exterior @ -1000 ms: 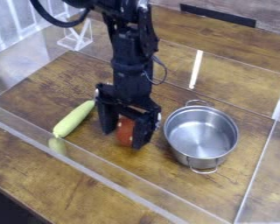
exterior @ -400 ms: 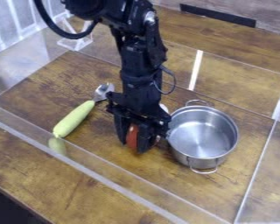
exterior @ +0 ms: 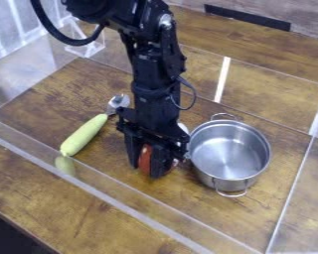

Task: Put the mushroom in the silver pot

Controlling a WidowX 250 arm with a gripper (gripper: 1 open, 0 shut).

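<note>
Black robot gripper (exterior: 151, 159) of angular, hard-edged segments, jaws closed on the small toy mushroom with rounded red-brown cap and pale stem (exterior: 152, 159); the mushroom sits between the fingers, partly hidden by them, just beside the pot. Round shiny steel pot (exterior: 229, 154), smooth-walled, with thin looped side handles, standing upright on the wooden tabletop (exterior: 115, 203), brown and grained. Elongated pale-green vegetable shape (exterior: 83, 136), smooth and tapered, on the other side of the gripper. Bright metal piece (exterior: 118, 102), partly hidden behind the gripper.
</note>
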